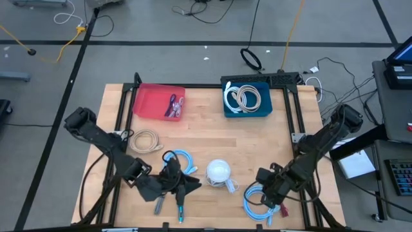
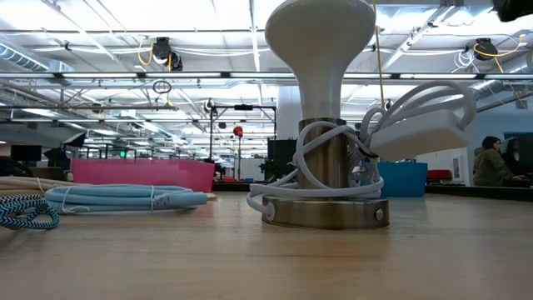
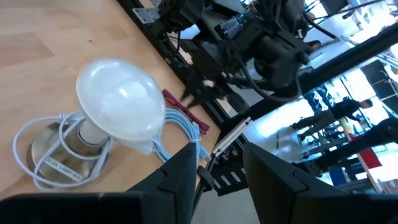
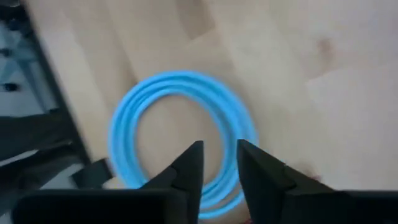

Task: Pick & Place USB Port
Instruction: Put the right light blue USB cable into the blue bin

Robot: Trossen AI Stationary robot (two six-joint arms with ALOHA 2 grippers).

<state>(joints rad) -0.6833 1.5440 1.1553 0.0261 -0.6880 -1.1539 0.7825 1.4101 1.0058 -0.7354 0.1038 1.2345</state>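
Observation:
A light-blue coiled USB cable lies flat near the table's near right corner; in the right wrist view the coil sits just beyond my right gripper, which hovers over it, open with a narrow gap. Two more blue cables lie near the table's near edge, left of centre. My left gripper is beside them, open and empty, facing the white lamp. A red tray and a blue bin stand at the far side.
The white-shaded lamp on its metal base stands between both grippers, its white cord wrapped round the stem. A beige cable coil lies left of centre. The tray holds a dark cable, the bin white coils. A person sits beyond the table.

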